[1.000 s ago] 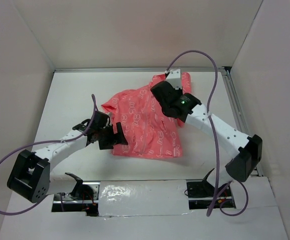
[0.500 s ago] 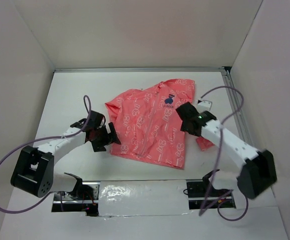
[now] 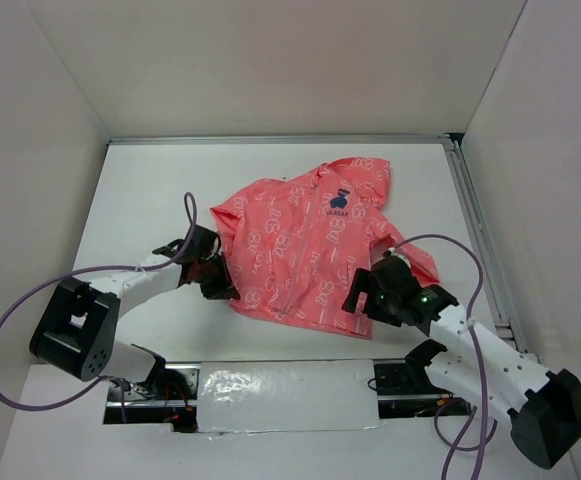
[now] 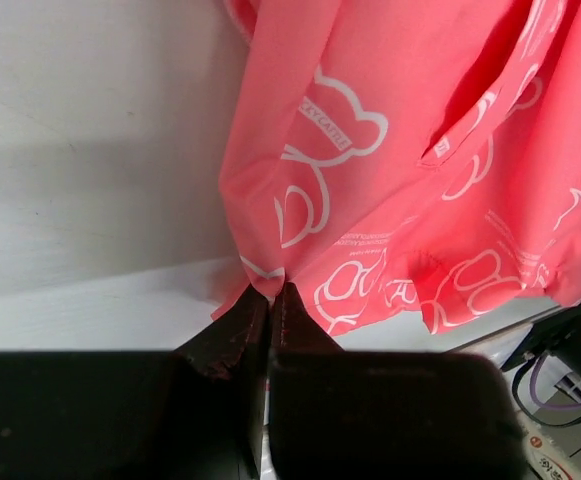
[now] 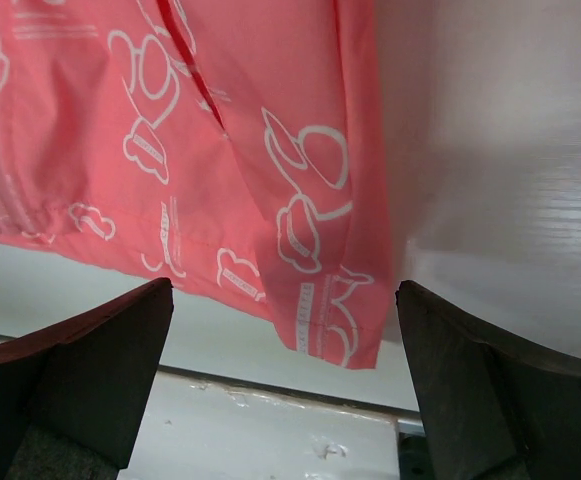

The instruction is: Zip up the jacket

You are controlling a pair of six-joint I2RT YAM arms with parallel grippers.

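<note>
The coral-pink jacket (image 3: 305, 245) lies front up on the white table, hood at the far side, dark-blue emblem (image 3: 338, 200) on the chest. Its zipper (image 3: 295, 255) runs down the middle; how far it is closed I cannot tell. My left gripper (image 3: 227, 288) sits at the hem's near-left corner. In the left wrist view this gripper (image 4: 270, 293) is shut on a pinch of the jacket (image 4: 400, 150) fabric. My right gripper (image 3: 356, 296) is at the hem's near-right corner. In the right wrist view it (image 5: 283, 290) stands open, with the jacket's (image 5: 170, 120) corner between its fingers, untouched.
White walls close in the table on three sides. A metal rail (image 3: 475, 230) runs along the right edge. A foil-taped strip (image 3: 280, 388) lies at the near edge between the arm bases. Purple cables (image 3: 10, 310) loop off both arms.
The left gripper has shut on the jacket's near-left hem corner. The right arm has drawn back from the jacket's right side to the near-right hem corner and its gripper has opened.
</note>
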